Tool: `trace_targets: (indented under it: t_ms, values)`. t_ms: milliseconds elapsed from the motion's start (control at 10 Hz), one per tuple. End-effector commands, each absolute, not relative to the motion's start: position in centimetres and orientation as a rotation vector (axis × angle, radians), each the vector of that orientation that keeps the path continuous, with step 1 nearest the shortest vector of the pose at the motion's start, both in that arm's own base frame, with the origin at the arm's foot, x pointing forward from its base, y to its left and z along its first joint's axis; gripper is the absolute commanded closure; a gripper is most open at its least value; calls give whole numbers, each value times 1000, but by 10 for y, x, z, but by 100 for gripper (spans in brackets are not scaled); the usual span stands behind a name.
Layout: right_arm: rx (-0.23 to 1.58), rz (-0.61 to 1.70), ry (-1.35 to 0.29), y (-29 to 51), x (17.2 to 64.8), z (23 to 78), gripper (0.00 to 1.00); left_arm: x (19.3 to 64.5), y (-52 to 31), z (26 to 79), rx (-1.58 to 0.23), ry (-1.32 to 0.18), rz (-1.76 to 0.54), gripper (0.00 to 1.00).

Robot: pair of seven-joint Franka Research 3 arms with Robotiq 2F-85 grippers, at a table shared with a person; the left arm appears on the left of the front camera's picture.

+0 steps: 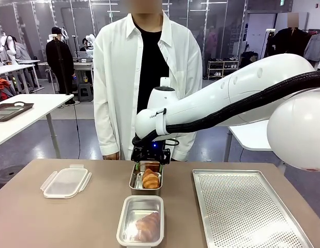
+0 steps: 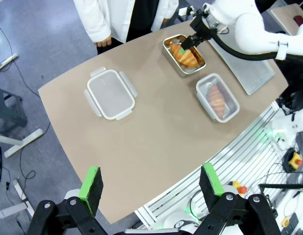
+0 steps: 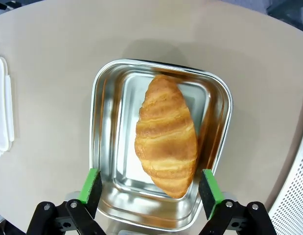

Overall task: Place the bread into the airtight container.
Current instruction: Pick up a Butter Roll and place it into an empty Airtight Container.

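A golden croissant, the bread [image 3: 166, 142], lies inside an open steel airtight container [image 3: 104, 147] at the far middle of the table. The same bread [image 1: 150, 179] and container [image 1: 134, 183] appear in the front view. My right gripper [image 3: 150, 183] hovers just above it, open, with one green pad on either side of the croissant's end and nothing held. From the front, the right gripper [image 1: 151, 155] hangs over the container's far end. My left gripper [image 2: 150, 182] is open, high above the table's near edge.
A second steel container [image 1: 123, 227] nearer me holds another croissant [image 1: 147, 225] and looks covered by a clear lid. A white clip lid [image 1: 65, 182] lies at the left. A perforated metal tray [image 1: 247, 206] fills the right side. A person in a white shirt [image 1: 118, 77] stands at the far edge.
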State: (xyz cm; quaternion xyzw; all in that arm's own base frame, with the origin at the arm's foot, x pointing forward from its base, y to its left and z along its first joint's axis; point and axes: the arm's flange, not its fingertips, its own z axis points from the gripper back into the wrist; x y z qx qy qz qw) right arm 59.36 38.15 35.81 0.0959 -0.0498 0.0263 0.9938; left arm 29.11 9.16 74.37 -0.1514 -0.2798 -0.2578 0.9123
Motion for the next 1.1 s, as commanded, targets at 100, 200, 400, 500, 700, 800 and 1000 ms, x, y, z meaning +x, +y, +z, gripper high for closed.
trace_targets:
  t_ms: [100,200,400,500,700,800,1000]
  values:
    - [193,53,-98,381,593,357,1,290,93,746,-302,-575,-549,0]
    - [193,53,-98,381,593,357,1,290,93,746,-302,-575,-549,0]
    - [193,53,-98,381,593,357,1,290,93,746,-302,-575,-549,0]
    - [193,53,-98,381,593,357,1,290,93,746,-302,-575,-549,0]
    - [193,53,-98,381,593,357,1,290,93,746,-302,-575,-549,0]
    - [193,53,-98,381,593,357,1,290,93,746,-302,-575,-549,0]
    - [171,116,-139,367,589,382,0,290,93,746,-302,-575,-549,0]
